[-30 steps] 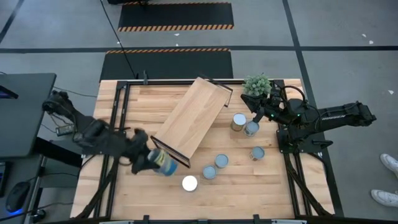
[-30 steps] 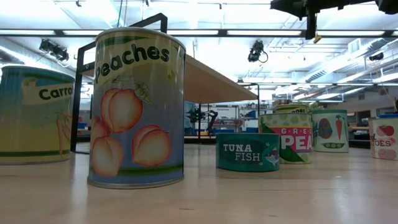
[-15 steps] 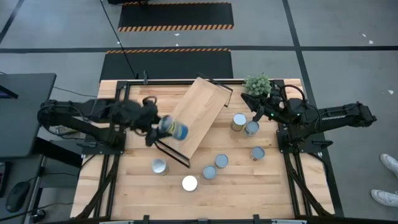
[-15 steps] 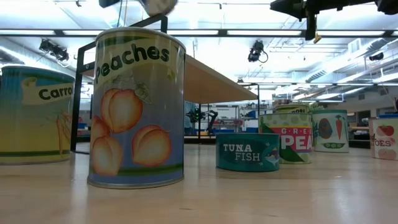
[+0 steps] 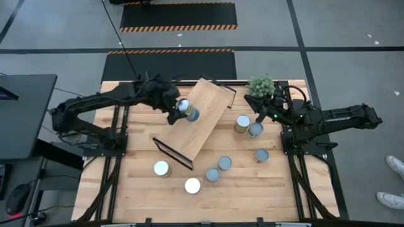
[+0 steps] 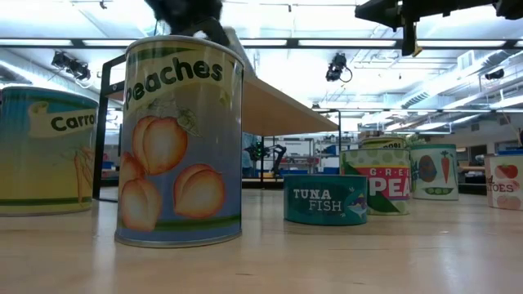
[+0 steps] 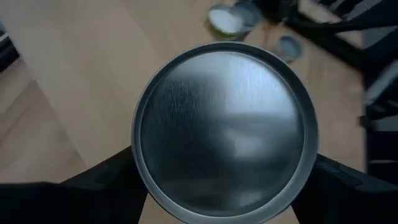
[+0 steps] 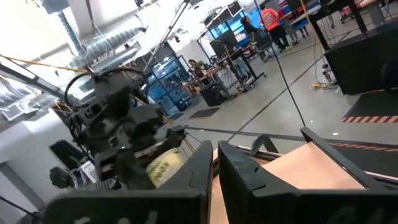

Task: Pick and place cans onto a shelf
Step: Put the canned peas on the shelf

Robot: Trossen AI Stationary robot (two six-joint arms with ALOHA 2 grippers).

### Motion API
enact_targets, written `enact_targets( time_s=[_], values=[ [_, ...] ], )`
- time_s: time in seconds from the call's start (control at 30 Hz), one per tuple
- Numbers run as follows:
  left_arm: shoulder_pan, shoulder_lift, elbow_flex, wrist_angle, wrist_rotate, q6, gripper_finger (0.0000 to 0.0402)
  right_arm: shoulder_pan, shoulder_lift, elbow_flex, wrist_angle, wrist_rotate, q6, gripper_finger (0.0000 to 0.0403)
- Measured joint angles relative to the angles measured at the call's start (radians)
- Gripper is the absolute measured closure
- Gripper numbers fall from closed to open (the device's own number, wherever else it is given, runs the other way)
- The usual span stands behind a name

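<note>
Brushed silver metal fills my left wrist view: the flat end of the small blue-and-yellow labelled can (image 7: 225, 129) that my left claw (image 5: 179, 111) holds, fingers spread wide around its sides and clamped on it. I carry it tilted above the long light-wood shelf board with thin black frame ends (image 5: 202, 107), near the board's far-left edge, clear of the surface. The danger I judge is in the setting down: the can is tilted, so if I let go before turning it upright it could roll along the board and off the edge. A tilted landing could also tip it. The other short tins (image 5: 221, 164) stand on the slatted wooden tabletop (image 5: 265, 195) on the near side of the shelf. My right claw (image 5: 260, 113) waits shut and empty by the small green plant (image 5: 261, 85) at the table's far right
</note>
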Motion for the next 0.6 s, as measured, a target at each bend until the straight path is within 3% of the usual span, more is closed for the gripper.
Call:
enact_targets(
  time_s=[0.13, 0.47, 0.6],
  values=[
    [0.045, 0.108, 0.127, -0.050, -0.003, 0.100, 0.0088, 0.000, 0.000, 0.000, -0.008, 0.000, 0.007, 0.0371],
    [0.162, 0.449, 0.602, -0.354, -0.035, 0.327, 0.0088, 0.000, 0.000, 0.000, -0.041, 0.002, 0.026, 0.0371],
    [0.177, 0.535, 0.725, -0.393, -0.040, 0.432, 0.0088, 0.000, 0.000, 0.000, -0.063, 0.005, 0.026, 0.0371]
  ],
)
